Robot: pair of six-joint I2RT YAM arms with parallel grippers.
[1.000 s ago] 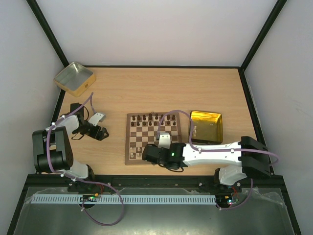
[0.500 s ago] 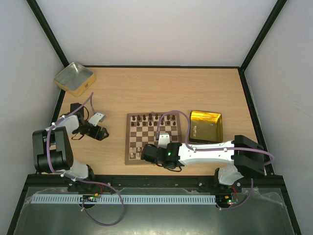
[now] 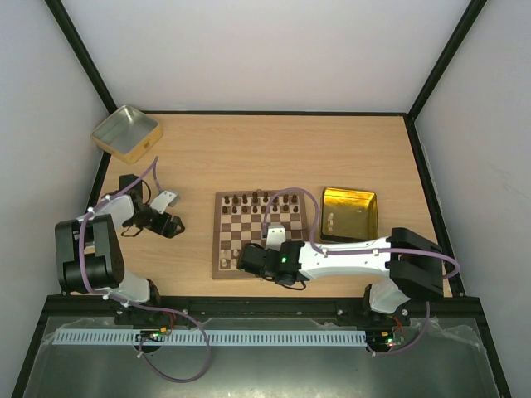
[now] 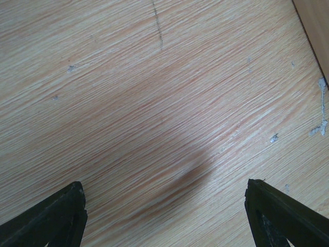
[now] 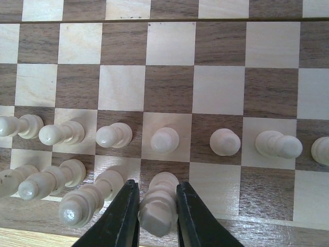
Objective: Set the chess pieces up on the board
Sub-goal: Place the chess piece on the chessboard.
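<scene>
The right pincer point(image 5: 157, 218) is clamping a cream-white chess piece point(image 5: 157, 203) between its two black fingers at the bottom centre of the right wrist view. The piece is sitting over the nearest row of the board point(image 5: 221, 87); whether it is touching the square I cannot tell. More cream pieces point(image 5: 164, 140) are standing in a line across the row just above it, and others are crowding the squares to its left. Seen from overhead, the board is lying at the middle of the desk point(image 3: 249, 157), with dark pieces point(image 3: 257, 200) lining its far edge and a gold tin point(image 3: 365, 199) sitting just to its right. At the left of the overhead view, the left pincer point(image 4: 164, 221) is hovering over bare desk, well apart from the board, its fingers spread wide and holding nothing.
</scene>
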